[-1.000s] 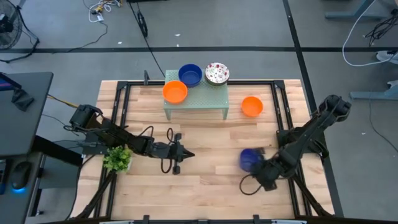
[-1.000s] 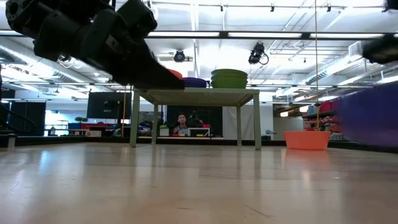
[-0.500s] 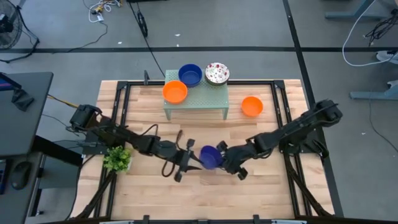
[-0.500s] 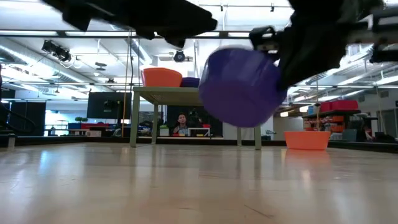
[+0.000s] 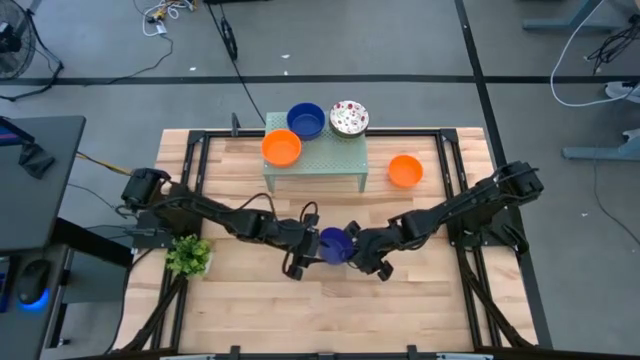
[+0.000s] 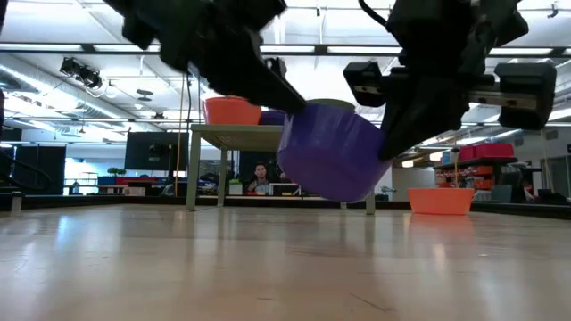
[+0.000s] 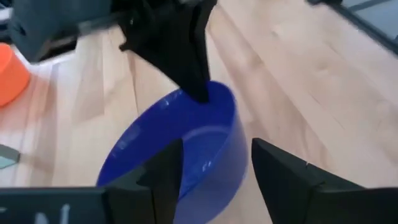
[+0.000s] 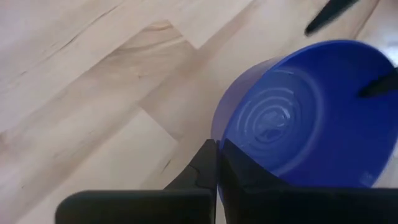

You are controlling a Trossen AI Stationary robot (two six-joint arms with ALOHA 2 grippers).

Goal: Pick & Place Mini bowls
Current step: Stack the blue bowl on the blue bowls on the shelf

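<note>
I see my right hand [image 5: 352, 247] pinched tight on the rim of a small round dark blue bowl [image 5: 334, 245], holding it tipped up in the air over the middle of the wooden surface [image 5: 420, 310]. My left hand [image 5: 310, 250] is right at the bowl's other side with its two fingers [image 7: 280, 180] spread wide around the rim, one inside and one outside, not squeezing. On the mint-green metal stand [image 5: 315, 160] sit an orange bowl [image 5: 281, 148], another dark blue bowl [image 5: 306, 121] and a white bowl with red speckles [image 5: 349, 117], and a second orange bowl [image 5: 405, 170] sits on the surface beside the stand.
</note>
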